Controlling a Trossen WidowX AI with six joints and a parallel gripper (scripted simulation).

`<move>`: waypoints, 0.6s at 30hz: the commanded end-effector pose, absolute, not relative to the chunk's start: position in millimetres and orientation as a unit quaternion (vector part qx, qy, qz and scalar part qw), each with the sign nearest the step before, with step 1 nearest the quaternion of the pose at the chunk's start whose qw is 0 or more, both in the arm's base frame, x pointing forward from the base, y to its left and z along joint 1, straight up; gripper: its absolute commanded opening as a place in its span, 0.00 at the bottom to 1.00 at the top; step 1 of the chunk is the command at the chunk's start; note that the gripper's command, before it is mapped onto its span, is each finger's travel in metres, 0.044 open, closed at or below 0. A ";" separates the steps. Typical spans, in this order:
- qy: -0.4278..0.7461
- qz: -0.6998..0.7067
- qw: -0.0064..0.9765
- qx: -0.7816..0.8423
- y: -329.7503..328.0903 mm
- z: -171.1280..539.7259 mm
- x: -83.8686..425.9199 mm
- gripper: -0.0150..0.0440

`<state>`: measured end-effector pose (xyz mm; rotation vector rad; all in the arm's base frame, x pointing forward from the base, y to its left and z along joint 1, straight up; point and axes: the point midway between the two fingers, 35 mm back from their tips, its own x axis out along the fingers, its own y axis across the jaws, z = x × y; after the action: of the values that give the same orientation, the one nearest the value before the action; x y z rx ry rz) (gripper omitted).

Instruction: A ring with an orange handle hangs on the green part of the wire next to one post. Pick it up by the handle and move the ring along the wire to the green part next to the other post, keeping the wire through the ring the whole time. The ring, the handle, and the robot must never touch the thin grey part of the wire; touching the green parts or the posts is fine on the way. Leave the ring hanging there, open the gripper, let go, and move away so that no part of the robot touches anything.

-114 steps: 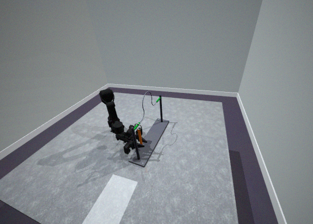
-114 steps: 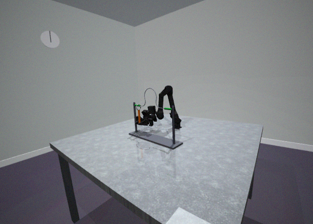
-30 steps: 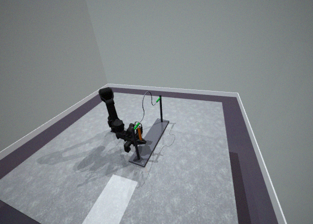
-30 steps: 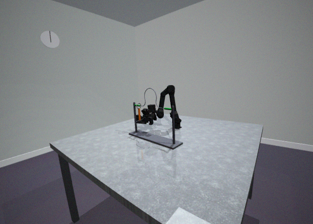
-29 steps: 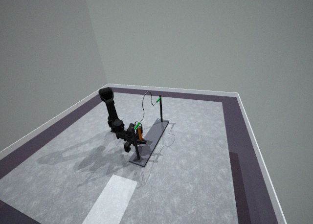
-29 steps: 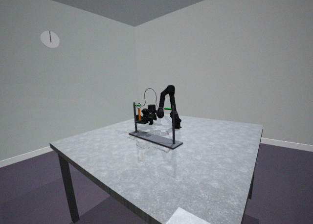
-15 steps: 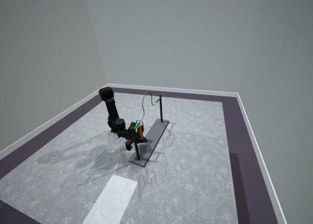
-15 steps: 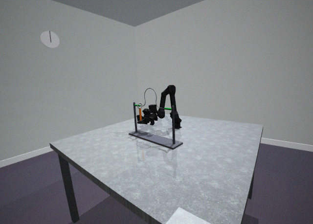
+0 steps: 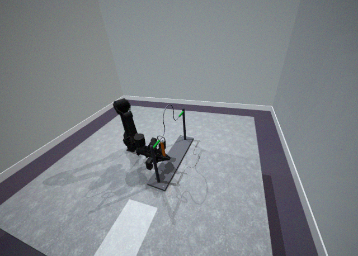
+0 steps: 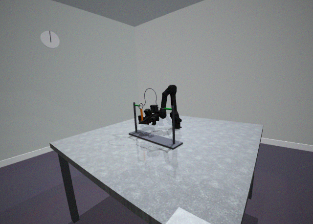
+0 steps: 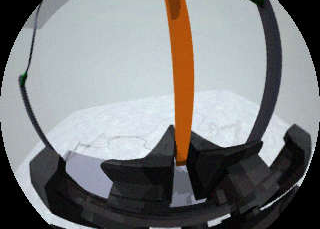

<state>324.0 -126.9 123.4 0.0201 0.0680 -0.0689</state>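
Note:
My gripper [image 9: 165, 157] [image 10: 142, 121] [image 11: 175, 128] is shut on the lower end of the upright orange handle [image 9: 163, 148] [image 10: 142, 114] [image 11: 183, 74]. The ring [image 9: 164, 138] [image 10: 141, 108] on its top is around the wire [image 9: 163, 123] [image 10: 149, 88] [image 11: 33, 39], at the inner end of the green part [image 9: 156, 143] [image 10: 136, 105] beside the near post [image 9: 155, 166] [image 10: 135, 118] [image 11: 272, 54]. Whether the ring touches the wire is too small to tell; it is out of the wrist view. The other green part [image 9: 181, 113] [image 10: 168, 108] [image 11: 23, 80] is at the far post [image 9: 184, 126] [image 10: 173, 125].
The thin grey wire rises from the ring into a tall arch, then dips before the far green part. The dark base plate [image 9: 181, 149] [image 10: 164, 141] lies under the wire and gripper. A white rectangle [image 9: 127, 227] lies on the table [image 9: 216, 175] [image 10: 214, 153].

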 end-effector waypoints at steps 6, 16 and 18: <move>0.032 -0.034 0.998 0.039 -110.8 123.6 323.9 0.00; 0.028 -0.029 0.994 0.106 -84.0 126.6 326.2 0.00; 0.027 -0.028 0.991 0.125 -77.3 128.1 326.7 0.00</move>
<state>328.0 -85.5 127.6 0.2066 0.0540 -0.0570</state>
